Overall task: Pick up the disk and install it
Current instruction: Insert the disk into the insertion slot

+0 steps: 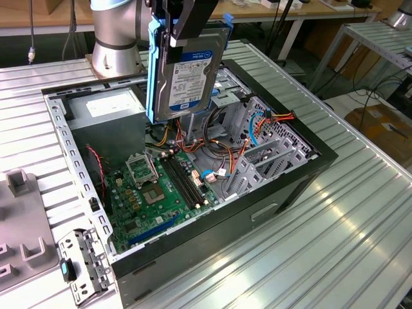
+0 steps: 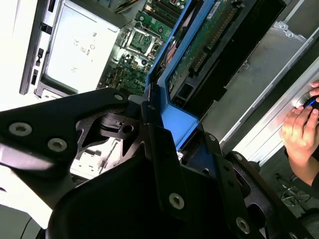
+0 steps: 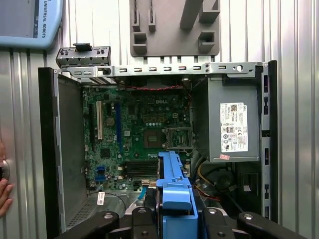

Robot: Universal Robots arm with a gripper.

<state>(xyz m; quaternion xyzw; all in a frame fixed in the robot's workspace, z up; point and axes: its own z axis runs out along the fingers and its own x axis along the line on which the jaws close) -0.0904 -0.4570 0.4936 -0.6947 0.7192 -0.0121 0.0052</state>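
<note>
A ribbed metal surface (image 1: 335, 212) carries an open computer case (image 1: 212, 226) lying on its side. Behind it are workshop benches and trailing cables. The arm's base stands at the far edge.

The pick-up half of the job looks done. The disk (image 1: 193, 71) hangs upright in the air above the far part of the case, clear of the surface and everything in the case. The tool (image 1: 187, 19) is closed on the disk's upper end, its dark fingers pressing on the flat faces between the blue side rails. In both wrist views the blue rail (image 3: 174, 184) juts out from the tool's black body, pointing down toward the motherboard (image 3: 134, 129).

The installing half is not yet done. The disk sits in no bay, and I judge that it has some descent and lining-up left before it can seat.

In the case, the grey power-supply box (image 3: 234, 124) with its white sticker lies just beside the motherboard. Toward the exterior view's right, metal brackets and a tangle of coloured wires (image 1: 257, 138) crowd the space.

Several things are hard to read:
- The bay meant for the disk is not clear, because the disk itself covers the part of the case behind it.
- The tool's fingertips are masked by its own body in the wrist views.
- A person's hand (image 2: 299, 134) holds something round beside the case, the rest of the person out of frame.
</note>
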